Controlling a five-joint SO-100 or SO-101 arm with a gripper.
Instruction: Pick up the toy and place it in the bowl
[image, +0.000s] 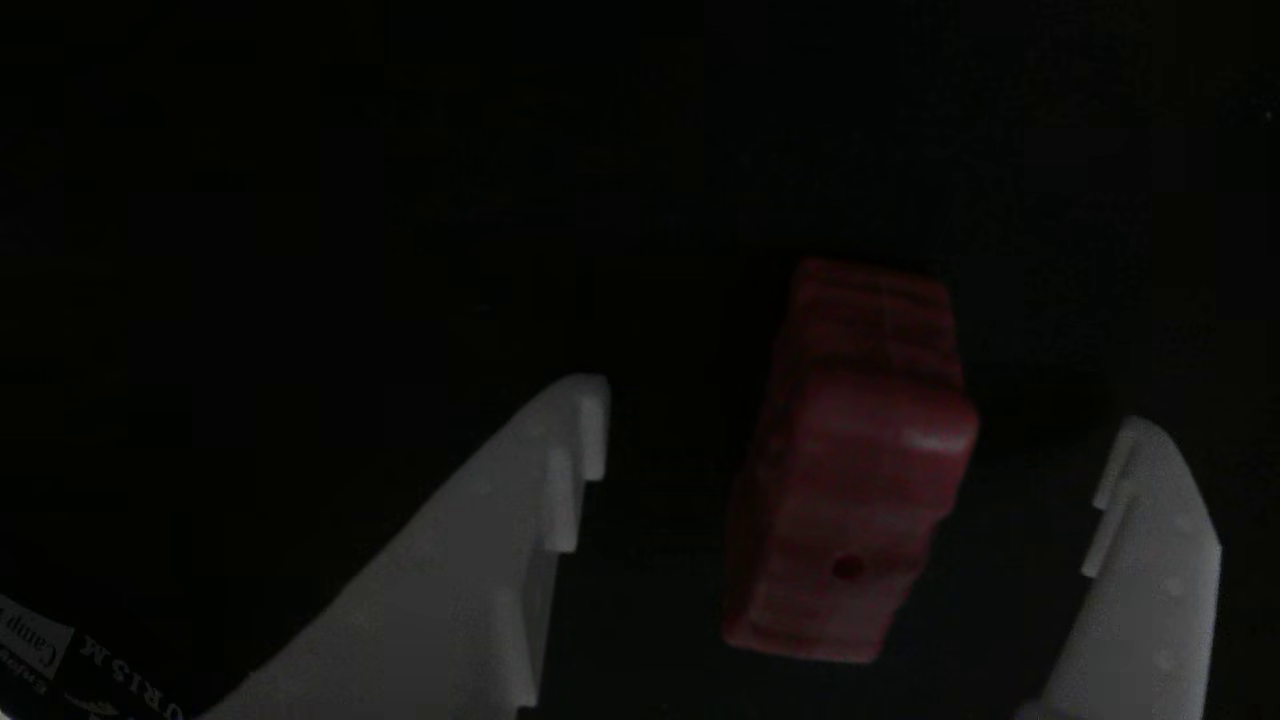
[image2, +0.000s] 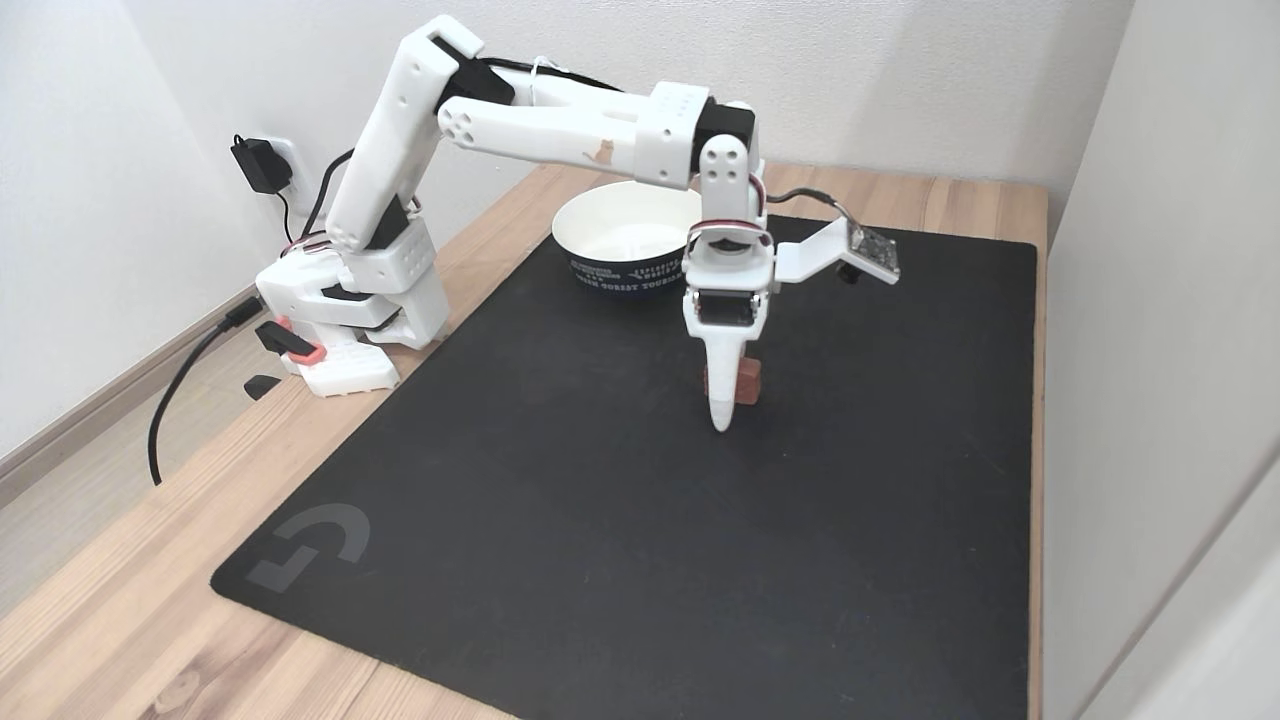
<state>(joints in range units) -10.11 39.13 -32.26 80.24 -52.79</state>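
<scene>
Item: toy (image: 850, 470), red ribbed block, lying on the black mat (image2: 600, 500), between my two fingers and nearer the right one in the other view, touching neither. My pincer (image: 860, 430): jaws spread wide, tips down at the mat. Bowl (image2: 625, 240): beyond the toy, at the mat's far edge in the fixed view.

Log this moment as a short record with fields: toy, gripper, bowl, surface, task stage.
toy: red-pink ribbed block lying on the mat, one small dark hole facing the camera in the other view
gripper: gripper open, white fingers on either side of the toy, not touching it
bowl: white inside, dark outside, behind the arm in the fixed view, nothing seen in it
surface: black mat on a wooden table
task stage: toy not yet grasped
</scene>
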